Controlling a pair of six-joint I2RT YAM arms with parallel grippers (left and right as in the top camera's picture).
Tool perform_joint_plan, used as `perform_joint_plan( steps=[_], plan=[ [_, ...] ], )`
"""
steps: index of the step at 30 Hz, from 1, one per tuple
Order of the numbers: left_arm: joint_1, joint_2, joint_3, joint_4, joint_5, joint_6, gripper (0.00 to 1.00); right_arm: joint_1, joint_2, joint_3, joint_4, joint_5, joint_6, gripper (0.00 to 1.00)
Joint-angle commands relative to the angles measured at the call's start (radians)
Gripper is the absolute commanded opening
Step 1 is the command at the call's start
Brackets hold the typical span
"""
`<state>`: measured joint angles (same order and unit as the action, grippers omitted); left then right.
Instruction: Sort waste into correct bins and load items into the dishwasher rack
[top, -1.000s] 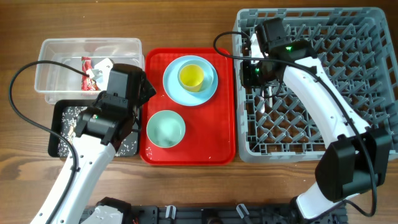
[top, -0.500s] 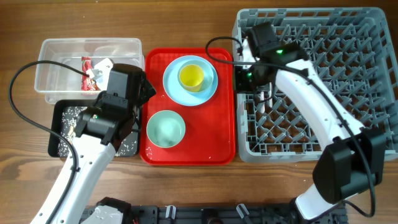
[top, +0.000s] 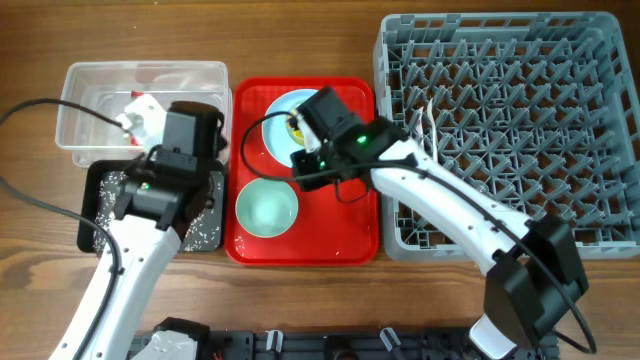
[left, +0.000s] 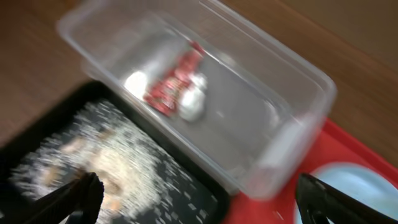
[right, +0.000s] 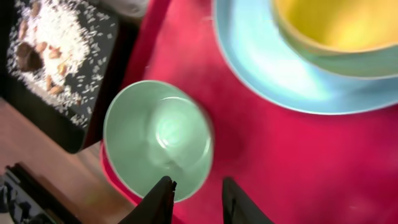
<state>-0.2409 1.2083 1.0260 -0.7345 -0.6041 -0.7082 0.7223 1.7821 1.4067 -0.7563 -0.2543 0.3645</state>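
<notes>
Hazard one: the right hand (right: 196, 199) hangs just above the near rim of the mint bowl (right: 158, 140), fingers only narrowly apart and gripping nothing. With so small a gap, a descent may land a fingertip on the rim rather than astride it. That would tip the bowl or skid it across the red tray (right: 249, 155). Widening first would remove the cause.

Hazard two: a pinch on one side of a smooth rim will probably let the bowl swing or slip on the carry to the rack (top: 600, 230), which lies well apart to the hand's right.

Hazard three: the yellow cup (right: 336, 25) stands loose on the blue plate (right: 292, 74) just beside the hand, partly under the wrist. A low swing could knock it over.

Pose: the right arm (top: 440, 200) reaches from its base across the rack's corner to the tray, wrist bent so the hand points down. The left hand (left: 196, 186) is spread wide and empty above the two tubs. Beneath it the wrapper (left: 171, 87) and paper scrap (left: 193, 106) lie in the clear tub (left: 292, 130), and rice (left: 93, 155) in the black tub (left: 193, 205). Both arms are clear of each other, so contact is unlikely for now.
</notes>
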Motion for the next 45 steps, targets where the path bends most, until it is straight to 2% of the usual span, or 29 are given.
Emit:
perform_joint_plan(
  steps=[1, 2, 5, 12, 18, 22, 32, 38, 45],
  plan=[
    [0.090, 0.002, 0.005, -0.032, -0.282, 0.013, 1.00, 0.042, 0.015, -0.008, 0.019, -0.006, 0.013, 0.28],
    [0.205, 0.002, 0.005, -0.098, -0.318, 0.017, 1.00, 0.087, 0.015, -0.008, 0.047, -0.006, 0.005, 0.29],
    [0.349, 0.002, 0.005, -0.163, -0.317, 0.017, 1.00, 0.137, 0.015, -0.008, 0.080, 0.023, 0.001, 0.31],
    [0.537, 0.002, 0.005, -0.172, -0.301, 0.016, 1.00, 0.238, 0.018, -0.008, 0.181, 0.082, -0.057, 0.34],
    [0.557, 0.002, 0.005, -0.172, -0.301, 0.016, 1.00, 0.329, 0.086, -0.008, 0.269, 0.111, -0.135, 0.37],
    [0.557, 0.002, 0.005, -0.172, -0.301, 0.016, 1.00, 0.356, 0.148, -0.008, 0.280, 0.170, -0.137, 0.37],
    [0.557, 0.002, 0.005, -0.172, -0.301, 0.016, 1.00, 0.357, 0.193, -0.008, 0.233, 0.247, -0.136, 0.38],
    [0.557, 0.002, 0.005, -0.172, -0.301, 0.016, 1.00, 0.357, 0.193, -0.008, 0.202, 0.246, -0.128, 0.32],
    [0.557, 0.002, 0.005, -0.172, -0.301, 0.016, 1.00, 0.357, 0.193, -0.008, 0.167, 0.246, -0.128, 0.32]
  ],
)
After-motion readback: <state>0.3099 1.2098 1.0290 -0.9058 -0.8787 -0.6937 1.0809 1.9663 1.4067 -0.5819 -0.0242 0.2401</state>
